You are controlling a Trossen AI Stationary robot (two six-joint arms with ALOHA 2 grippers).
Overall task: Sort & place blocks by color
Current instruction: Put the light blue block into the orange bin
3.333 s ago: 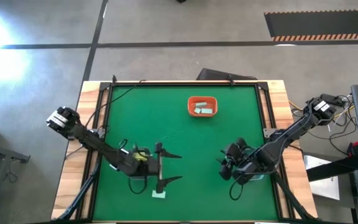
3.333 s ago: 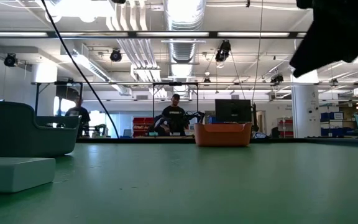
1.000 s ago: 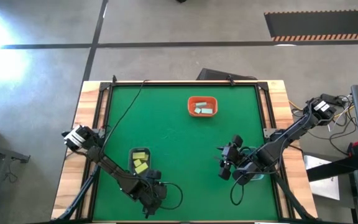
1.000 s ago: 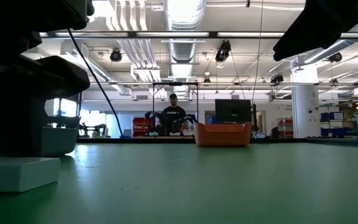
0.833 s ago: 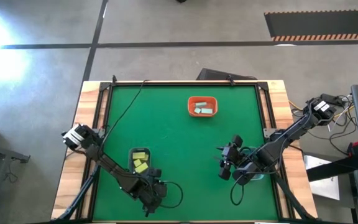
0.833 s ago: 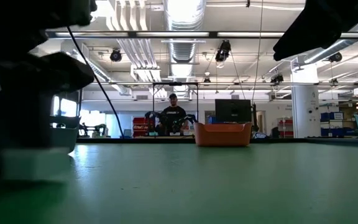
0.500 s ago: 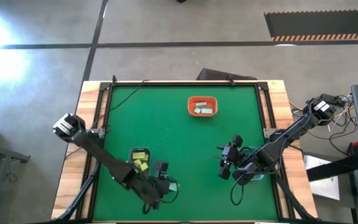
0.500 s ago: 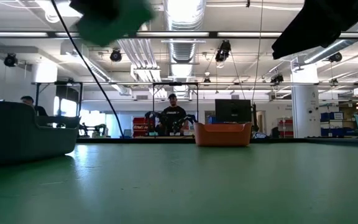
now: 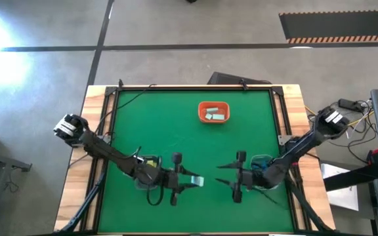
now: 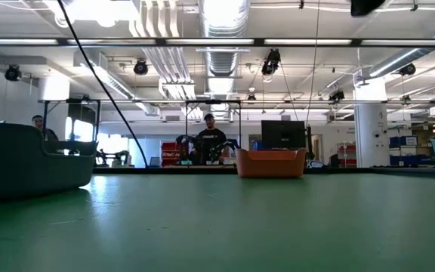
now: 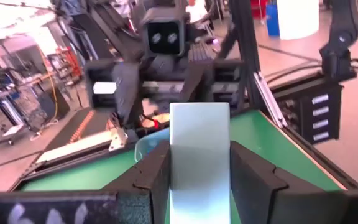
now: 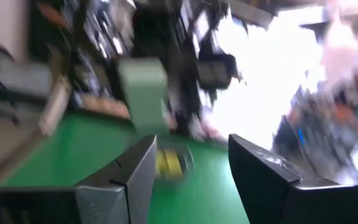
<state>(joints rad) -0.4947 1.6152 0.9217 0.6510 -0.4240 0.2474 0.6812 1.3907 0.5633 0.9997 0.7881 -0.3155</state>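
Note:
A pale mint block (image 9: 196, 180) hangs above the table's near middle, with my left gripper (image 9: 189, 179) shut on it. In the left wrist view the block (image 11: 199, 134) stands between the two dark fingers. My right gripper (image 9: 220, 175) faces it from the right, open, with nothing between its fingers (image 12: 126, 180). Yellow blocks (image 9: 151, 161) lie in a grey bin (image 9: 142, 159) under my left arm. Mint blocks (image 9: 215, 116) lie in the orange tray (image 9: 213, 105). My left gripper pinches the mint block by its two long sides (image 11: 178, 168) between its two fingers. The fingers lie level and point toward the table's right edge, along the block. The block's free end (image 9: 199, 181) sticks out past the fingertips, lifted clear of the table.
A bluish bin (image 9: 262, 161) sits under my right arm at the near right. In the low view the orange tray (image 10: 270, 162) stands far back, the grey bin (image 10: 29, 162) at left. People stand in the room beyond the table.
My left gripper has risen from the table's near edge with the mint block and gone toward the far edge and right; the block is lifted clear. My right gripper has swung toward the table's left and turned level to face the block.

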